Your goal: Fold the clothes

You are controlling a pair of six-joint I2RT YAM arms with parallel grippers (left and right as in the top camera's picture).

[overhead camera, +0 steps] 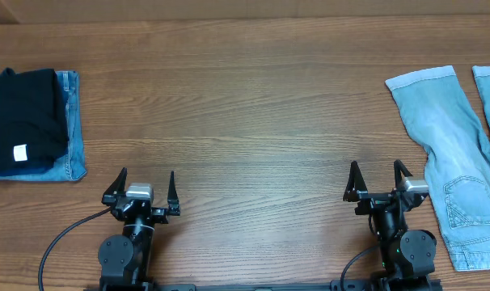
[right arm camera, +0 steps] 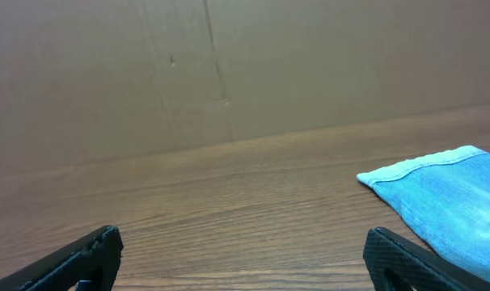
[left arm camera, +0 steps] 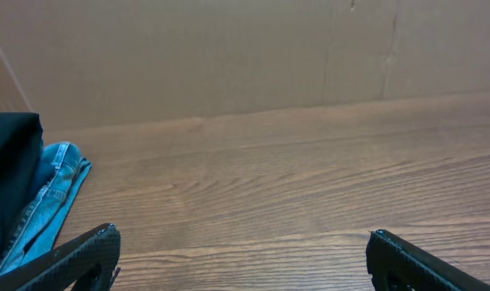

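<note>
The light washed-blue denim shorts (overhead camera: 455, 153) lie spread flat at the table's right edge, back pocket up, cuffed legs toward the far side; part runs out of view. One cuffed leg shows in the right wrist view (right arm camera: 447, 198). My right gripper (overhead camera: 378, 174) is open and empty, just left of the shorts near the front edge; its fingers show wide apart in its wrist view (right arm camera: 243, 250). My left gripper (overhead camera: 144, 182) is open and empty at the front left, over bare wood, also seen wide apart in its wrist view (left arm camera: 243, 255).
A folded black garment with a white tag (overhead camera: 23, 121) lies on a folded darker blue denim piece (overhead camera: 71, 133) at the far left; both show in the left wrist view (left arm camera: 10, 178). A brown wall backs the wooden table (overhead camera: 245, 105).
</note>
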